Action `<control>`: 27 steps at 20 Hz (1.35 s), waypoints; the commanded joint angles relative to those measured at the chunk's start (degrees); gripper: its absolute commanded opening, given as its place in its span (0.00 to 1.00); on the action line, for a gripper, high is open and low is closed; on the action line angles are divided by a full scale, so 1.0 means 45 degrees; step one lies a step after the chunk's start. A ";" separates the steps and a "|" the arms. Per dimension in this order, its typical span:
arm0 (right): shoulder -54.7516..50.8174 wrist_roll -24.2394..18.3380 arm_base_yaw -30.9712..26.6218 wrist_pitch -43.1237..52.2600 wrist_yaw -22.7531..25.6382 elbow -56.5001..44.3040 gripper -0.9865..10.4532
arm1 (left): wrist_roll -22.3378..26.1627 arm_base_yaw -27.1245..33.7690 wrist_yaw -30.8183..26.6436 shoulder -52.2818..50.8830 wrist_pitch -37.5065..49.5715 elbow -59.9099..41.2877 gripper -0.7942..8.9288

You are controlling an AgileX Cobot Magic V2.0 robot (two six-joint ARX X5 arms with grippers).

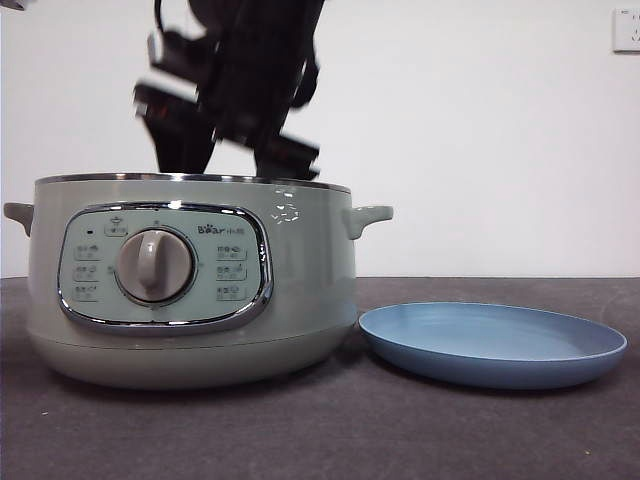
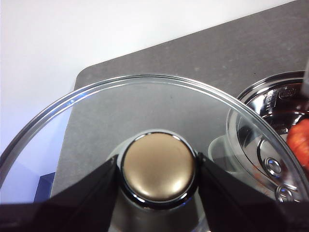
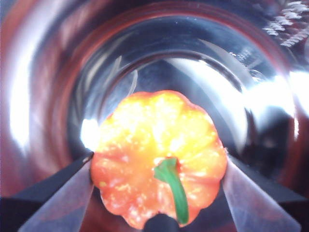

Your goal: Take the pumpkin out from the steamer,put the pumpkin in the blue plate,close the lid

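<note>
We see the right gripper (image 3: pixel 159 193) lowered inside the steamer (image 1: pixel 190 290), jaws clamped against both sides of the pumpkin (image 3: pixel 159 154). The left gripper (image 2: pixel 158 171) grips the knob of the lid (image 2: pixel 145 101), held off the pot. The blue plate (image 1: pixel 492 343) sits just beside the steamer.

orange pumpkin (image 3: pixel 159 154), blue plate (image 1: pixel 492 345)

You see a plain white wall (image 1: pixel 480 150) behind the scene, a white socket plate (image 1: pixel 626 30) at its far upper right. Dark grey textured table (image 1: pixel 330 430) spans the foreground. Lighting is even.
</note>
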 commanded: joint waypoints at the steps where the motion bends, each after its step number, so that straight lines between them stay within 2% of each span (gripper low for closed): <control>1: -0.1039 0.0058 -0.0170 -0.0816 0.0034 -0.0015 0.08 | 0.0126 0.0005 -0.0087 -0.0131 0.0627 0.0175 0.07; 5: -0.3123 0.0126 -0.1341 -0.3356 0.0039 -0.0015 0.08 | 0.0131 0.0005 -0.0058 -0.0126 0.1443 0.0175 0.07; 7: -0.3900 0.0675 -0.2142 -0.4337 0.0092 -0.0015 0.08 | 0.0131 0.0005 0.0554 -0.0126 0.1889 0.0175 0.07; 9: -0.4483 0.1214 -0.2725 -0.4415 0.0554 -0.0092 0.08 | 0.0131 0.0005 0.0962 -0.0121 0.2283 0.0175 0.07; 12: -0.5367 0.1982 -0.3376 -0.4425 0.2521 -0.0282 0.08 | 0.0131 0.0005 0.1064 -0.0117 0.2657 0.0175 0.07; 15: -0.6251 0.2754 -0.3774 -0.4425 0.5100 -0.1404 0.08 | 0.0131 0.0005 0.1331 0.0185 0.2871 0.0175 0.07; 17: -0.6679 0.3036 -0.3949 -0.4420 0.5659 -0.2511 0.08 | 0.0131 0.0005 0.1574 0.0559 0.3050 0.0175 0.07; 20: -0.6975 0.3084 -0.4124 -0.3823 0.5620 -0.4537 0.08 | 0.0131 0.0005 0.1928 0.1132 0.3201 0.0175 0.07; 23: -0.6965 0.3021 -0.4143 -0.1836 0.5493 -0.6805 0.08 | 0.0131 0.0005 0.2273 0.1889 0.3293 0.0175 0.07; 24: -0.6965 0.2948 -0.4172 -0.0947 0.4964 -0.7470 0.08 | 0.0131 0.0005 0.2268 0.2103 0.3366 0.0175 0.07; 26: -0.6965 0.2482 -0.4182 0.1205 0.2783 -0.8976 0.08 | 0.0131 0.0005 0.2346 0.2521 0.3594 0.0175 0.07; 27: -0.6965 0.2346 -0.4182 0.2118 0.2171 -0.9598 0.08 | 0.0136 0.0005 0.2589 0.2671 0.3735 0.0175 0.07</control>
